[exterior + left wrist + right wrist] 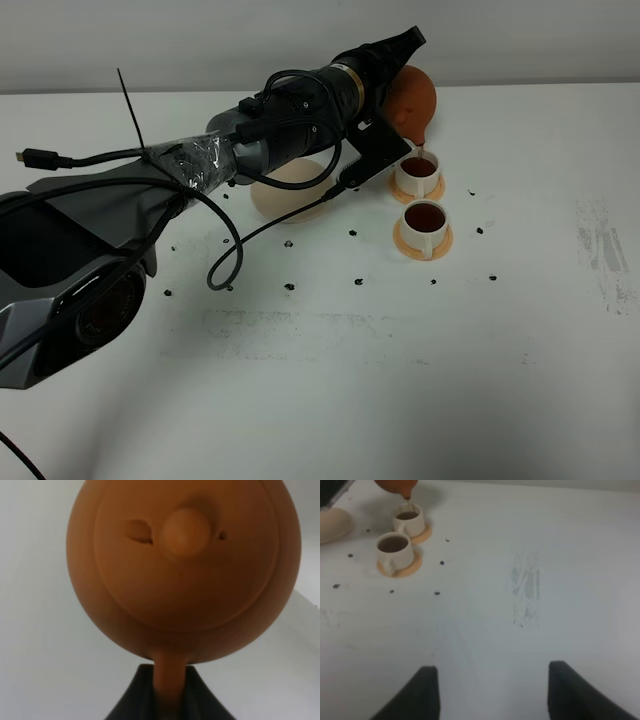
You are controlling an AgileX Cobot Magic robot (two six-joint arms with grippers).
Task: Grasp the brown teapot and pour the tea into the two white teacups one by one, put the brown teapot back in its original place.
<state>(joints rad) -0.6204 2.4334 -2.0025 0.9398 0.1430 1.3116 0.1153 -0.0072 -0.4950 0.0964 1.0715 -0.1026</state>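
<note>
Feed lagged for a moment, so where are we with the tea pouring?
Near cup already holds tea. In hand: the left end effector grips the teapot by its handle, tilted, spout over the far cup, which shows tea too. Left: finish that pour and set the teapot back on the bare saucer. The right end effector is open and idle.

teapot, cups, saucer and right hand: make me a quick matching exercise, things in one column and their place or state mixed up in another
Things:
1. teapot
2. near cup
3. saucer
4. right hand

States:
A. bare, partly under the left arm
B. open, above bare table
C. tilted, spout over the far cup
D. full of dark tea, on an orange coaster

Pairs: 1-C, 2-D, 3-A, 4-B
</note>
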